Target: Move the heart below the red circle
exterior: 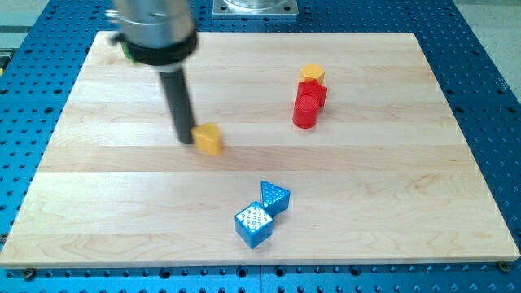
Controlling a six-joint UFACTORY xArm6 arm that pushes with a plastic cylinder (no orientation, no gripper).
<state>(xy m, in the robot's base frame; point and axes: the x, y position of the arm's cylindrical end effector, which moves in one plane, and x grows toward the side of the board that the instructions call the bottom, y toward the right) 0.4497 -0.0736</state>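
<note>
A yellow heart block (208, 139) lies left of the board's middle. My tip (186, 142) is right beside its left side, touching or almost touching it. A red round block (304, 111) stands at the upper right, with a second red block (313, 92) pressed against its top side. The heart is far to the left of the red blocks and slightly lower in the view.
A yellow hexagonal block (312, 74) sits just above the red blocks. A blue triangle (274, 196) and a blue cube (253, 225) lie together near the view's bottom. A green block (127, 50) peeks out behind the arm at top left. The wooden board (407, 187) rests on a blue perforated table.
</note>
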